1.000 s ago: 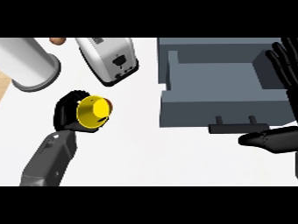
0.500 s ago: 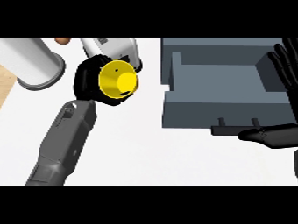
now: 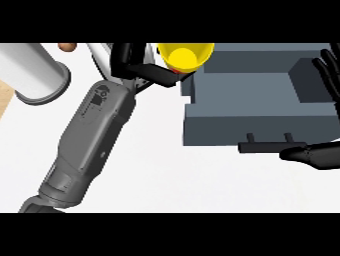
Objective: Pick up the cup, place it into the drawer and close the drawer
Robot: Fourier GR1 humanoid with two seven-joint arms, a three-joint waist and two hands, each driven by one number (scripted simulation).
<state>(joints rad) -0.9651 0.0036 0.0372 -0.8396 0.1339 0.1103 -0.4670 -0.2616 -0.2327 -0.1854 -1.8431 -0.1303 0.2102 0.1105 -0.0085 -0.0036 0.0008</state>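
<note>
left hand (image 3: 140, 67) holds yellow cup (image 3: 186, 55) beside drawer (image 3: 239, 87)

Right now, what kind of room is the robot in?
Probably a kitchen. There is a white counter with a grey drawer pulled open, a yellow cup in the left robot hand, and a white canister.

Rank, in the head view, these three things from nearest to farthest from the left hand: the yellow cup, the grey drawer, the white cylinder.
1. The yellow cup: held in the left hand, at the top.
2. The grey drawer: just right of that hand.
3. The white cylinder: far left, beyond the forearm.
</note>
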